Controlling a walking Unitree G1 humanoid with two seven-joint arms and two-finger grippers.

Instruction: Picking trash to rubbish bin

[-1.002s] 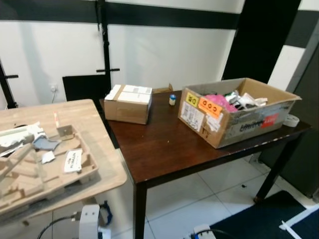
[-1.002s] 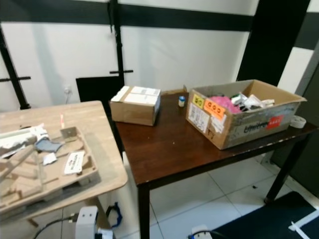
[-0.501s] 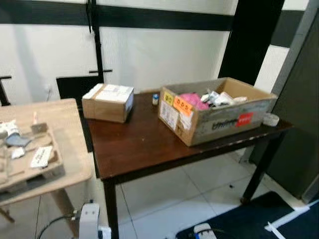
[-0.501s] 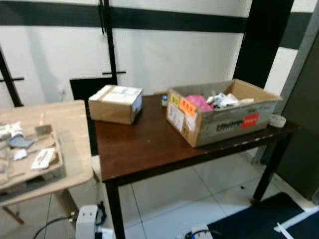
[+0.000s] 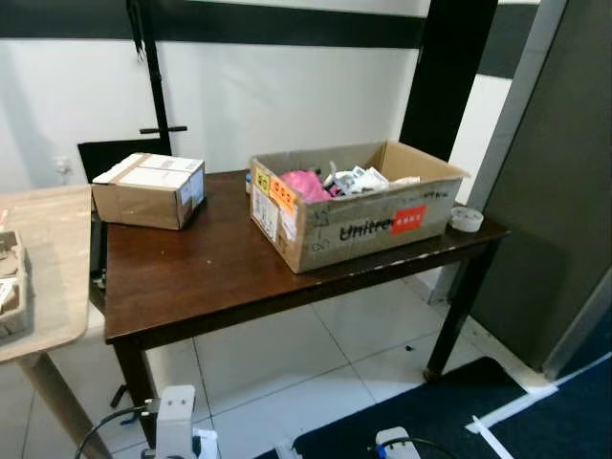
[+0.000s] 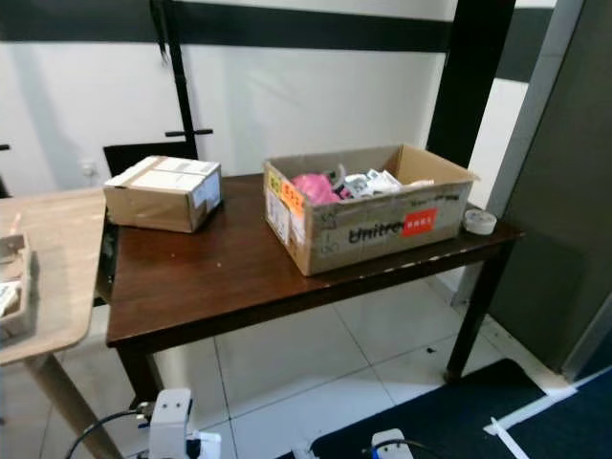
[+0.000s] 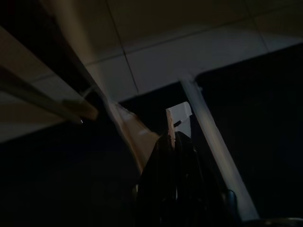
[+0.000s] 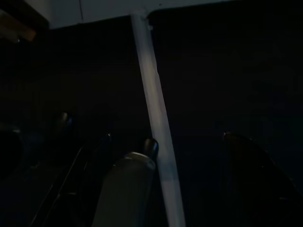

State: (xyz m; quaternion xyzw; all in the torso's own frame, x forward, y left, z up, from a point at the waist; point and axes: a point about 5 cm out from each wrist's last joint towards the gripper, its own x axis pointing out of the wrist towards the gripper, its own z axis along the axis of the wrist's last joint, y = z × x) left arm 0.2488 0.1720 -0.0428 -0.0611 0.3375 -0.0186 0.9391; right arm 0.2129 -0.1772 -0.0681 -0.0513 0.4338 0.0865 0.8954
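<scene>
Open box (image 5: 359,206) sits on the dark table (image 5: 191,277), top flaps up so the trash (image 5: 330,182) piled inside is reachable from above; no bin visible, so drop-off spot unknown. Sealed box (image 5: 148,189) sits well apart at the table's far-left corner, tape roll (image 5: 467,219) near the right edge. Left gripper (image 7: 177,142) hangs low over the floor in shade, fingers pinched together around a pale scrap (image 7: 173,120), probably trash being carried; right gripper (image 8: 142,156) too dark, cannot tell its spread.
</scene>
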